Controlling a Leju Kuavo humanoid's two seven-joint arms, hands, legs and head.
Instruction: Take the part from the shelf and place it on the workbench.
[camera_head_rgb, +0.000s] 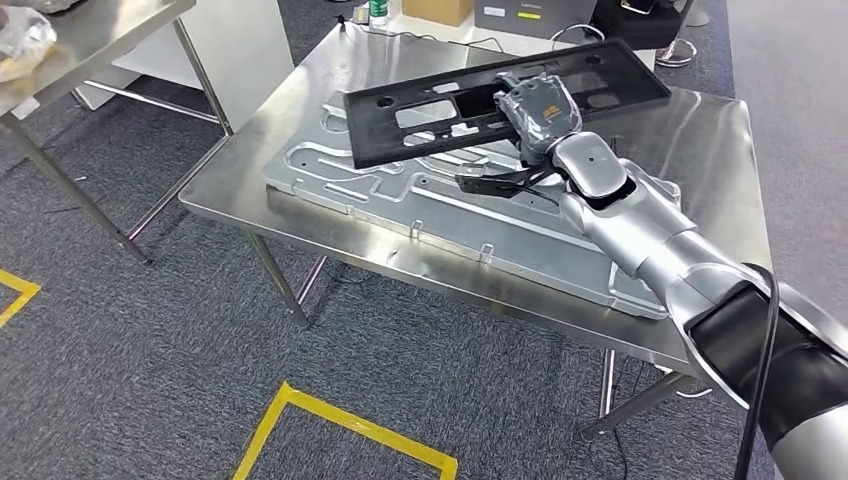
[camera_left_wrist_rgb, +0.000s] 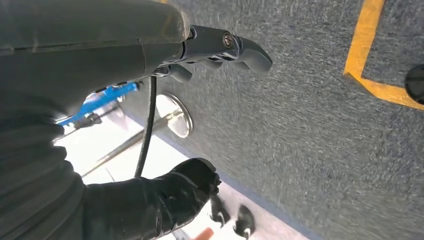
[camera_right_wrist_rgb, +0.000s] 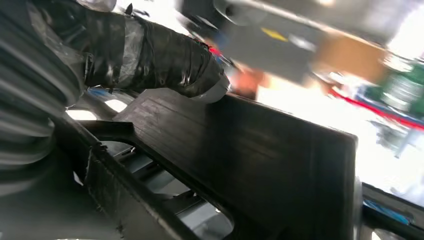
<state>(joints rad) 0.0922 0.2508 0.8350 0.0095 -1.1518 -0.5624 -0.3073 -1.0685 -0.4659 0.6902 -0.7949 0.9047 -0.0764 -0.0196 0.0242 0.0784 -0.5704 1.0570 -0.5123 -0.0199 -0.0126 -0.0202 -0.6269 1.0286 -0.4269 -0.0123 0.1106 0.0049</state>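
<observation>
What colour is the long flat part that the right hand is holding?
Black. The part in the right hand shows best in the head view.

Matt black plastic part (camera_head_rgb: 500, 98), faintly ribbed in texture, sitting gripped under the right hand (camera_head_rgb: 540, 112). Hand itself showing wrinkled, semi-glossy black wrapping; arm (camera_head_rgb: 640, 225) behind it gleaming in smooth silver. Beneath the hand, a pressed metal panel (camera_head_rgb: 450, 215) in dull satin grey, lying on a brushed, reflective steel workbench (camera_head_rgb: 700, 130). Below, rough grey carpet (camera_head_rgb: 150, 380) carrying glossy yellow tape lines (camera_head_rgb: 340, 415).
</observation>
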